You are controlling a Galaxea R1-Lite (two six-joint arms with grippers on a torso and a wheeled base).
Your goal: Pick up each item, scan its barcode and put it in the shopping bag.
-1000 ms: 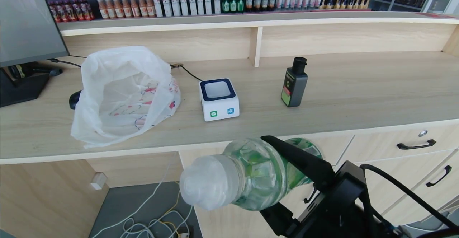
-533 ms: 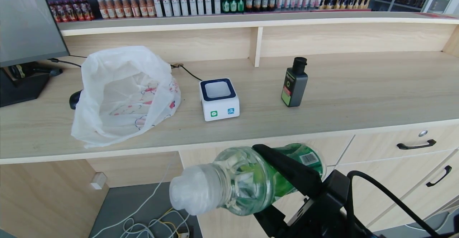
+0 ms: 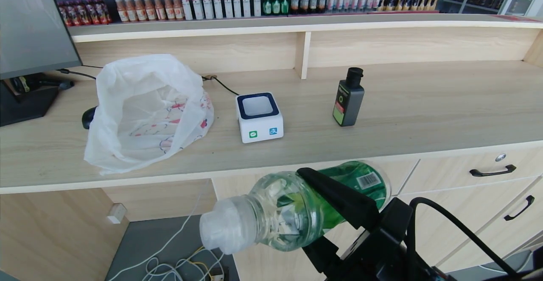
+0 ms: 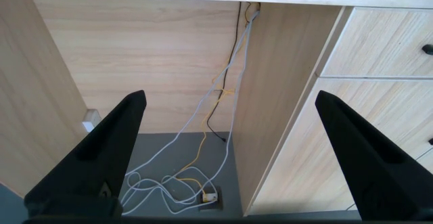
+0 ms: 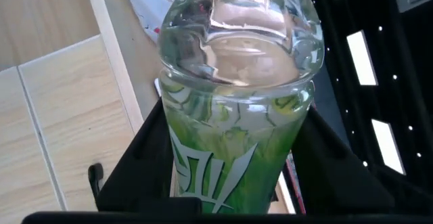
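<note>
My right gripper [image 3: 335, 213] is shut on a clear bottle with a green label [image 3: 288, 213], held on its side in front of and higher than the counter edge, white cap to the left and its barcode facing up. The right wrist view has the same bottle [image 5: 237, 116] between the dark fingers. On the counter stand the white scanner box [image 3: 258, 117], a dark bottle with a black cap [image 3: 348, 98] and the open white shopping bag [image 3: 144, 111]. My left gripper [image 4: 230, 163] is open in front of the counter, over floor cables.
The counter [image 3: 424, 115] has a raised back ledge with a divider [image 3: 302, 54]. A monitor [image 3: 34, 22] and a black mouse [image 3: 88, 117] are at the far left. Drawers with black handles [image 3: 492, 171] lie below right. Cables [image 3: 178, 255] trail on the floor.
The bottle in my right gripper has shifted left and rolled, so that its barcode now faces up. Nothing on the counter has moved.
</note>
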